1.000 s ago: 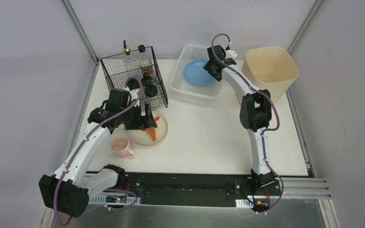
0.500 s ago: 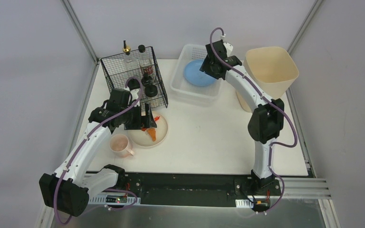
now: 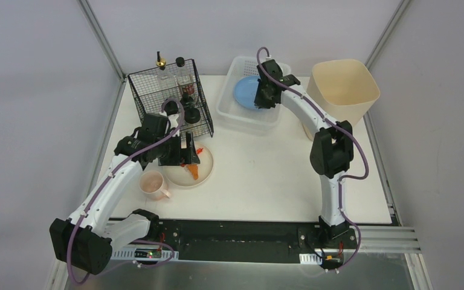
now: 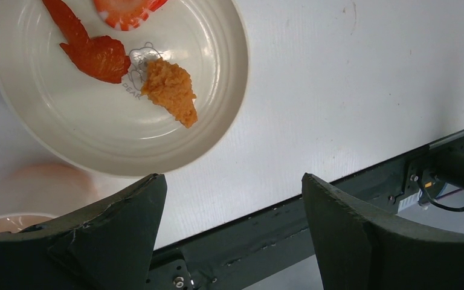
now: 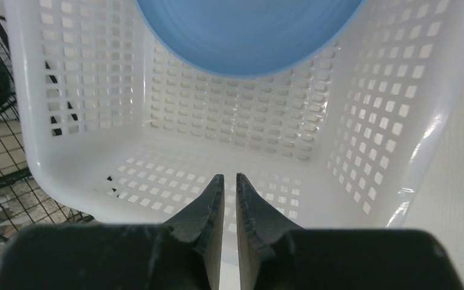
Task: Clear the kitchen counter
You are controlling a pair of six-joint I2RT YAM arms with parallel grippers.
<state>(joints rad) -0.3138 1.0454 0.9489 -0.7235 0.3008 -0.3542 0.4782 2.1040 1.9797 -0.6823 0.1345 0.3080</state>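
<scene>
The kitchen counter (image 3: 266, 175) is a white tabletop. A cream plate (image 3: 204, 171) on it holds an orange crumbed piece (image 4: 169, 90) and red food scraps (image 4: 93, 51). My left gripper (image 3: 188, 154) hovers over that plate; in the left wrist view its jaws (image 4: 232, 178) stand wide open with nothing between them. A pink cup (image 3: 153, 183) sits left of the plate. My right gripper (image 3: 260, 99) hangs above the white perforated basket (image 3: 235, 115), which holds a blue plate (image 5: 248, 30). In the right wrist view the right gripper (image 5: 228, 176) is shut and holds nothing.
A black wire rack (image 3: 169, 96) with bottles stands at the back left, touching the plate's far side. A beige bin (image 3: 343, 87) stands at the back right beside the basket. A metal frame (image 3: 241, 232) edges the counter in front.
The right arm moved toward the front and slightly left over the basket, and its jaws closed. The left arm stayed almost still.
</scene>
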